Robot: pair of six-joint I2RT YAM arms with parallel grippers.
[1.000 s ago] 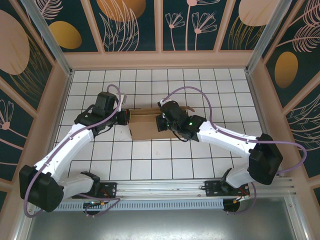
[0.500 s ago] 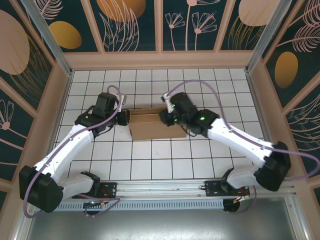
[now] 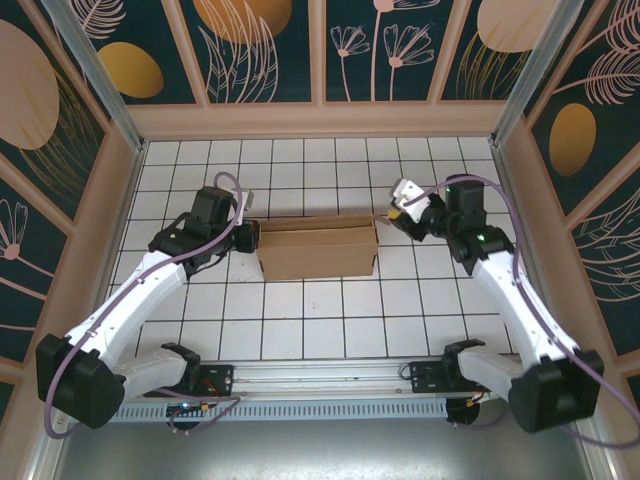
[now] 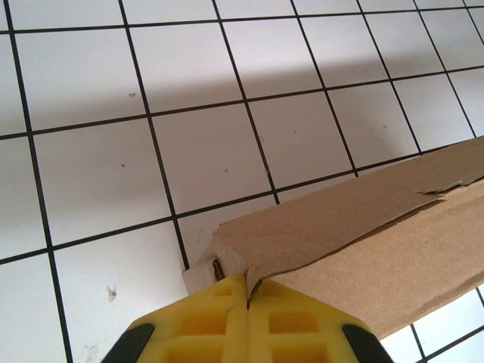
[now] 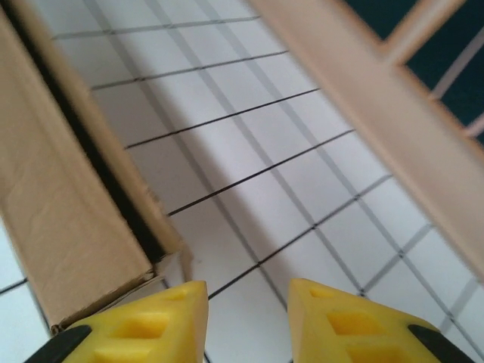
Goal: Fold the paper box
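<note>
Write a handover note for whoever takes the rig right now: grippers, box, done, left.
Left gripper: shut on the left-end corner of the plain brown corrugated cardboard box.
Right gripper: open, empty, beside the box's right end.
Box: mid-table on the white gridded tabletop, standing upright, long side across.
Done: box is stood up into a deep rectangular shape.
Left: right wrist view shows a dark gap between panels at the right end; it probably needs pressing shut. Then release the left grip.
</note>
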